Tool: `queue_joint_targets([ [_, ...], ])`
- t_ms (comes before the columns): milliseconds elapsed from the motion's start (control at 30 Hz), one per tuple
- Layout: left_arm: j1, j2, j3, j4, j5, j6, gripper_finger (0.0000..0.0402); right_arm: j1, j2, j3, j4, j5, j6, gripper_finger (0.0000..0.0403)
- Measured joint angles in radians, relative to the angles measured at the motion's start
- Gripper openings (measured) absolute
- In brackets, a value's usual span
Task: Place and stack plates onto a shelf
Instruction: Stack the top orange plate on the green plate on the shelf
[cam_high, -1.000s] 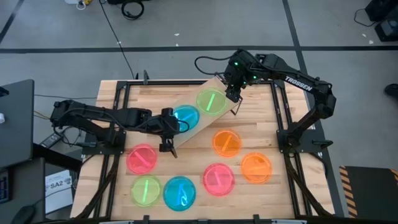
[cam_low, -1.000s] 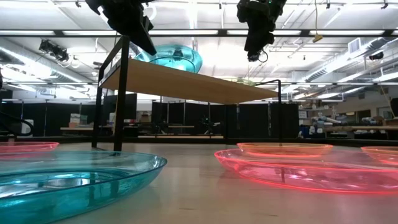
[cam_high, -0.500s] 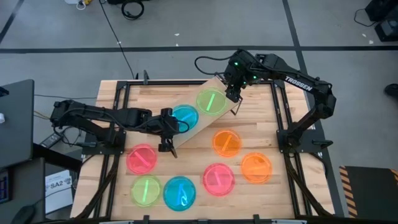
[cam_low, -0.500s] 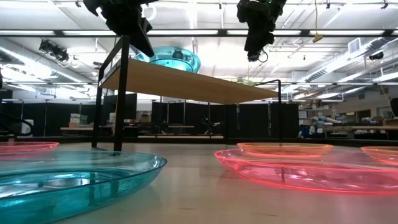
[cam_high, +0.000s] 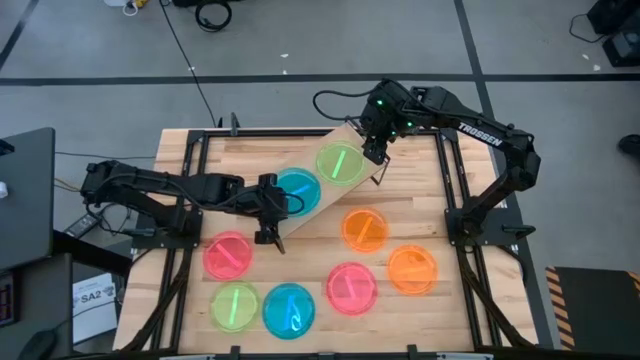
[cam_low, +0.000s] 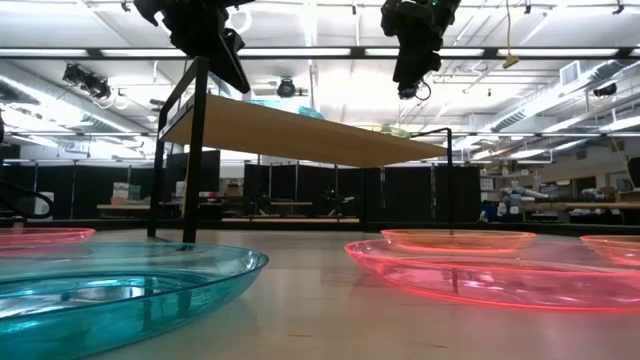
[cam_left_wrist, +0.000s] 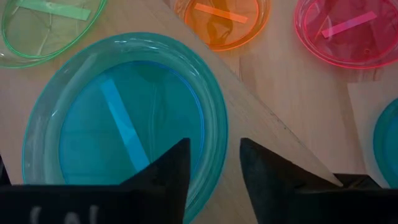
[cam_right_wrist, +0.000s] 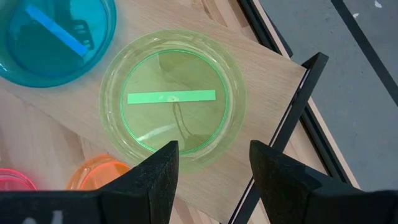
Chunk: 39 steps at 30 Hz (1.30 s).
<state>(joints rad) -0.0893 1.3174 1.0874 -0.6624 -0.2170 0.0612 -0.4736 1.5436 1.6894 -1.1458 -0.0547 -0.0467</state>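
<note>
The shelf (cam_high: 318, 182) stood skewed on the table (cam_high: 440, 310), its long axis running from the near left toward the far right corner. Two plates lay flat on it, side by side along that axis: a blue plate (cam_high: 297, 190) nearer my left side and a green plate (cam_high: 339, 163) toward the far right end. My left gripper (cam_left_wrist: 211, 171) hovered over the blue plate's rim, fingers parted and holding nothing. My right gripper (cam_right_wrist: 214, 168) hung above the green plate's edge, jaws wide and empty. Six more plates lay on the table in front of the shelf, pink, orange, green and blue.
</note>
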Motion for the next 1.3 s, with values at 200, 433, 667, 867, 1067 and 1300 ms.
queue_joint_targets([
  [200,0.0,0.0,0.0,0.0,0.0,0.0,0.0188,0.0,0.0,0.0,0.0,0.0,0.0,0.0203],
  [433,0.0,0.0,0.0,0.0,0.0,0.001,0.0214,0.0,0.0,0.0,0.0,0.0,0.0,0.0203],
  [667,0.0,0.0,0.0,0.001,0.0,0.001,0.0217,0.0,0.0,0.0,0.0,0.0,0.0,0.0203],
  [867,0.0,0.0,0.0,0.006,0.0,0.001,0.0217,0.0,0.0,0.0,0.0,0.0,0.0,0.0203],
  [1067,0.0,0.0,0.0,0.026,0.0,0.003,0.0217,0.0,0.0,0.0,0.0,0.0,0.0,0.0203],
  [1300,0.0,0.0,0.0,0.025,0.0,0.002,0.0217,0.0,0.0,0.0,-0.001,0.0,0.0,0.0203],
])
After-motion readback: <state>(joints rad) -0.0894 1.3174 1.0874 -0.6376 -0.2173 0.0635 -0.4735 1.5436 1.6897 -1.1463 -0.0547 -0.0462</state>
